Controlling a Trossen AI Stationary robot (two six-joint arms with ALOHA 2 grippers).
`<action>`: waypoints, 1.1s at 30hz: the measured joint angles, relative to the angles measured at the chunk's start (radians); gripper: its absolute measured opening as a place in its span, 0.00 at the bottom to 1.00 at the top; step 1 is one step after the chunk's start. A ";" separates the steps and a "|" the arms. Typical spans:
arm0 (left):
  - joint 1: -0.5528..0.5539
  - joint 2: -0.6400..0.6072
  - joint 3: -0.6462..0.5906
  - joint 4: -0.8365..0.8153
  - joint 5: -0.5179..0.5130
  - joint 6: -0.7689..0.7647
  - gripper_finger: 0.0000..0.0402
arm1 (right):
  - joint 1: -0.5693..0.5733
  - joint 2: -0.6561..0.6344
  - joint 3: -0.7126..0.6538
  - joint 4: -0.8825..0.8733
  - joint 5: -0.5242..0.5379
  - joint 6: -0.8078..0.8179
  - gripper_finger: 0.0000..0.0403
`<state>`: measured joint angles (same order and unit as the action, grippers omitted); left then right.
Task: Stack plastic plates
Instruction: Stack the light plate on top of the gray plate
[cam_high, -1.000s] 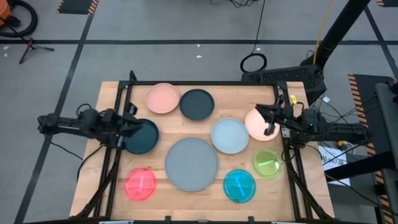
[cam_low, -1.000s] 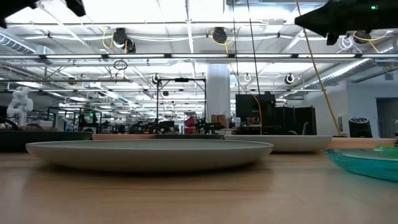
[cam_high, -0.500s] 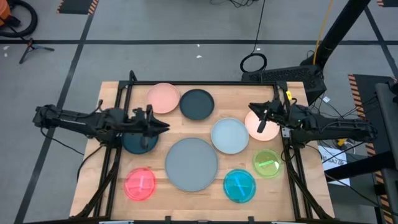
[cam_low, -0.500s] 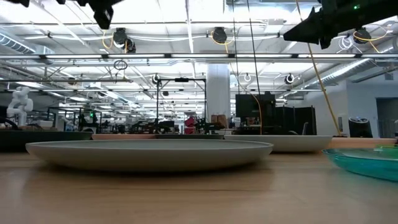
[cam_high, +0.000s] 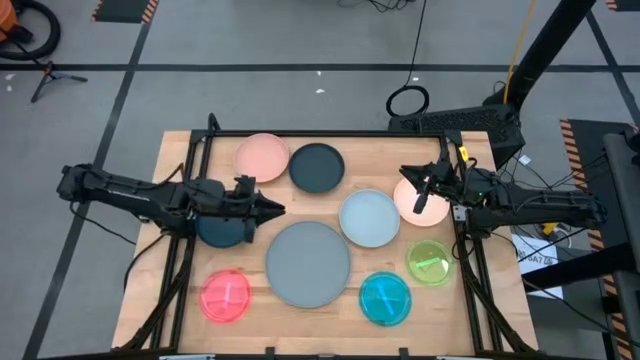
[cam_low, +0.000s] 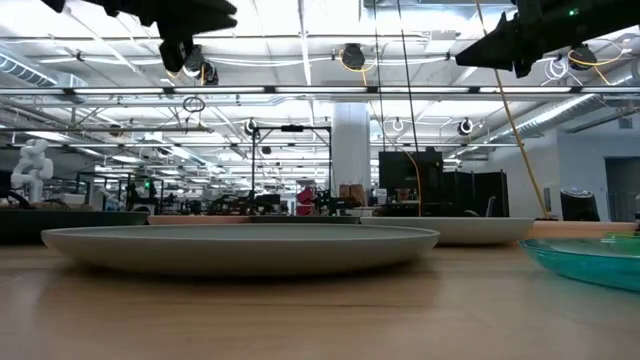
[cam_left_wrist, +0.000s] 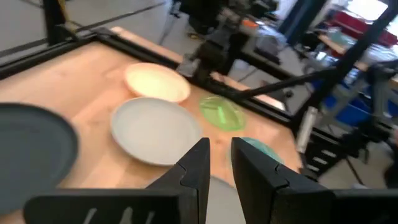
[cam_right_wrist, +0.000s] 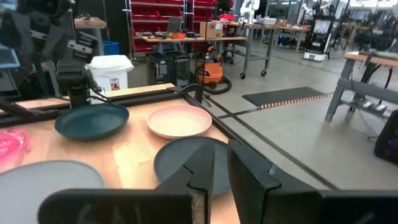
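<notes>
With both jaws nearly together high above the table, you keep the left gripper (cam_high: 275, 209) well clear of the grey plate's rim.

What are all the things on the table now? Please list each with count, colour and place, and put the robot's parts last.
grey plate: 1, largest, table centre near the front.
dark teal plates: 2, one at the back centre, one at the left, partly under the left arm.
pale blue plate: 1, right of centre.
peach-pink plates: 2, one at the back left, one at the right, partly under the right gripper.
red plate: 1, translucent, front left.
cyan plate: 1, translucent, front right.
green plate: 1, translucent, right edge.
table: 1, light wood.
left gripper: above the table, left of centre, fingers nearly shut, holding nothing.
right gripper: above the right peach-pink plate, fingers nearly shut, holding nothing.
</notes>
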<state>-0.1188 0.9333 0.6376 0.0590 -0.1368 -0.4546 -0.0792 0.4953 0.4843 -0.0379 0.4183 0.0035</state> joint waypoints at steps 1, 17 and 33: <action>0.000 0.010 0.000 -0.002 -0.012 0.007 0.18 | 0.000 0.000 0.000 0.003 0.000 -0.014 0.10; 0.221 0.142 0.000 -0.297 -0.165 -0.153 0.18 | 0.000 -0.001 0.000 0.011 0.000 -0.128 0.10; 0.584 0.480 0.431 -0.988 -0.125 0.113 0.18 | 0.000 -0.001 0.001 0.033 0.000 -0.210 0.10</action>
<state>0.4648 1.4130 1.0689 -0.9290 -0.2615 -0.3415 -0.0792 0.4946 0.4850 -0.0044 0.4183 -0.2070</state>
